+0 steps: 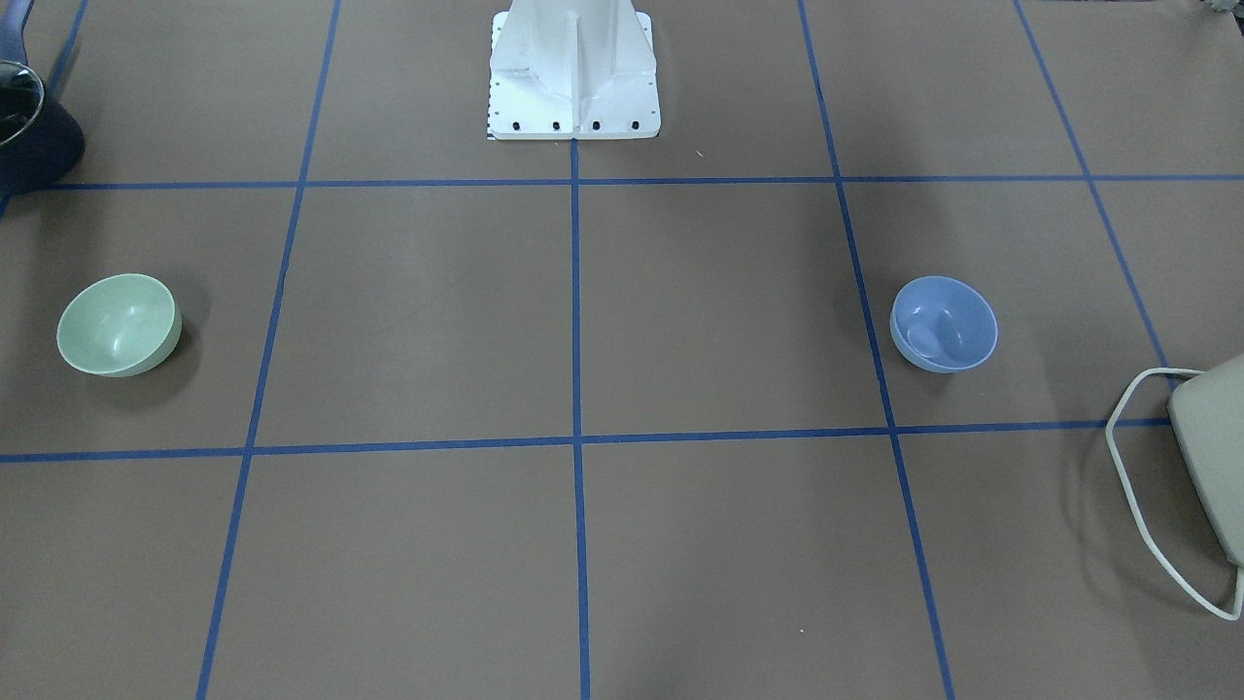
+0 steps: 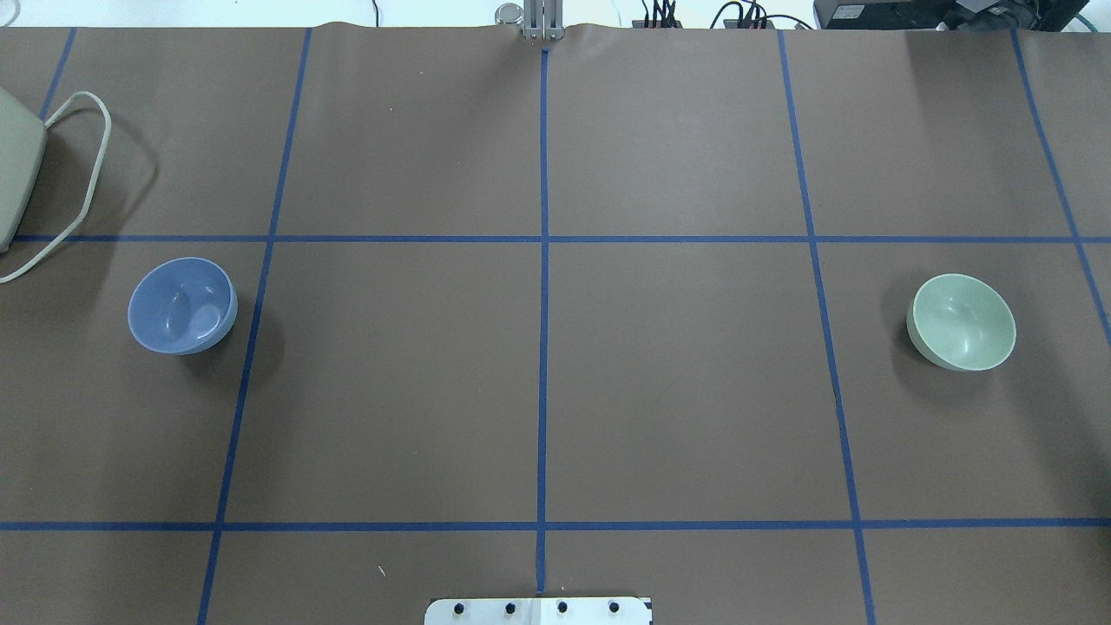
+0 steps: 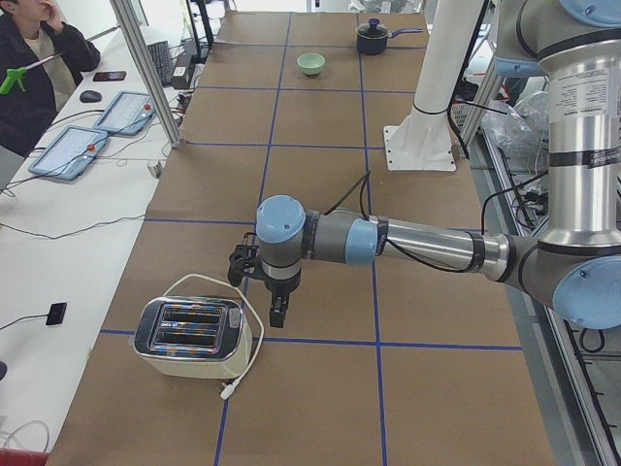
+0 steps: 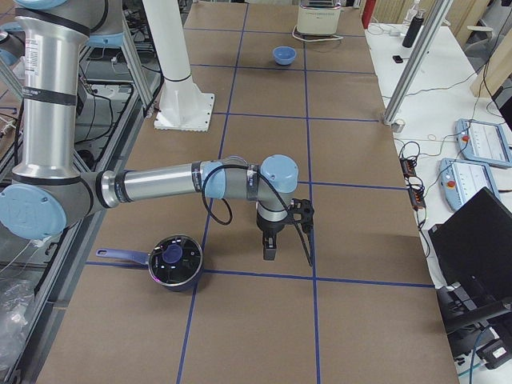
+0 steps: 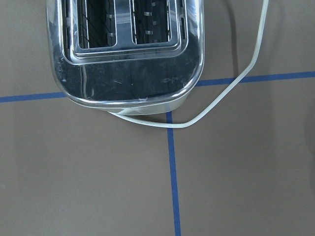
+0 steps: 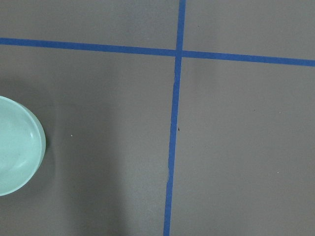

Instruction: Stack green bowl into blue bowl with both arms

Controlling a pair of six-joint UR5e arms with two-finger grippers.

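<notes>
The green bowl (image 1: 119,325) sits upright on the brown table, at the right in the overhead view (image 2: 962,322) and at the left edge of the right wrist view (image 6: 17,147). The blue bowl (image 1: 944,324) sits upright far from it, at the left in the overhead view (image 2: 182,305). Both are empty. My left gripper (image 3: 278,316) hangs above the table next to the toaster. My right gripper (image 4: 270,252) hangs above the table near the pot. Both show only in the side views, so I cannot tell whether they are open or shut.
A chrome toaster (image 3: 189,335) with a white cord lies at the table's end on my left, below the left wrist camera (image 5: 128,49). A dark lidded pot (image 4: 174,260) stands at the end on my right. The white central stand (image 1: 573,78) is at the robot's edge.
</notes>
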